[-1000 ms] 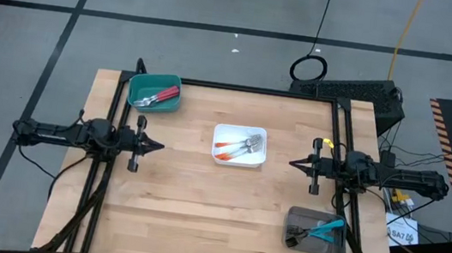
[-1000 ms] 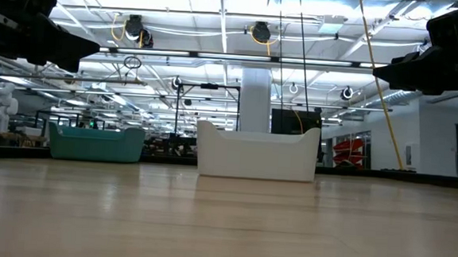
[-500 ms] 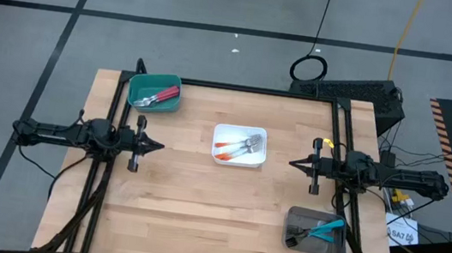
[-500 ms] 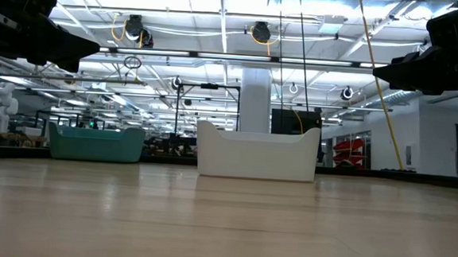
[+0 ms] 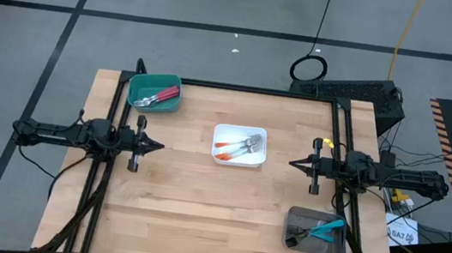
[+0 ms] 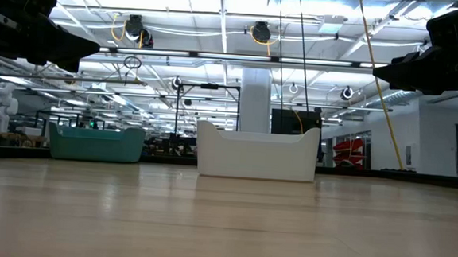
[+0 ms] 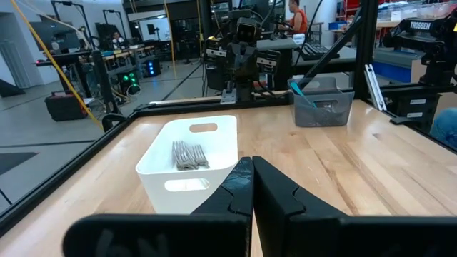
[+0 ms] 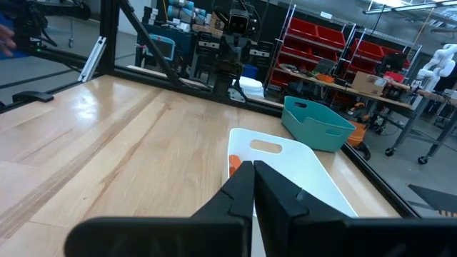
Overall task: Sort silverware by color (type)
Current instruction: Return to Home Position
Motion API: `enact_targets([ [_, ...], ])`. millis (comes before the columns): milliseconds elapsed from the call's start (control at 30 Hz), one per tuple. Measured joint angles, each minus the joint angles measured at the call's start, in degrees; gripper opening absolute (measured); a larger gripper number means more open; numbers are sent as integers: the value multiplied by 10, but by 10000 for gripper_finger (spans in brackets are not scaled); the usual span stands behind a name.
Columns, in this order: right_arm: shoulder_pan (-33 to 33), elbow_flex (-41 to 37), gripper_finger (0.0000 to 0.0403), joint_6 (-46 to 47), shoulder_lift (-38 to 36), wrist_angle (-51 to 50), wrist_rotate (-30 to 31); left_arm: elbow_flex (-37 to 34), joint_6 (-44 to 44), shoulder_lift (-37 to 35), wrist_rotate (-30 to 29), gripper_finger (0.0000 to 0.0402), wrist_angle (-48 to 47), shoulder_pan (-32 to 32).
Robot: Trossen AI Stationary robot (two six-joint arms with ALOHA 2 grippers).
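I saw the left fingers (image 7: 280,194) pressed together over the desk (image 5: 198,214), and the right fingers (image 8: 277,191) closed the same way, tips facing each other. The orange forks (image 5: 236,146) lay in the white tray (image 5: 256,159) between the two pairs. Pink forks (image 5: 160,97) sat in the teal tray (image 5: 154,76) off beside the left fingers, and blue forks (image 5: 323,231) in the grey tray (image 5: 302,244) beside the right fingers

orange forks (image 5: 236,147) visible from above, hidden by white tray (image 6: 257,156) wall in low view
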Motion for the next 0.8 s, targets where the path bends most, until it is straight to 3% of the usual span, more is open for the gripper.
enact_targets([
  [500,0,0,6,0,0,0,0,1,-107,22,0,6,-4,0],
  [800,0,0,6,0,0,2,0,-2,-69,26,0,6,25,0],
])
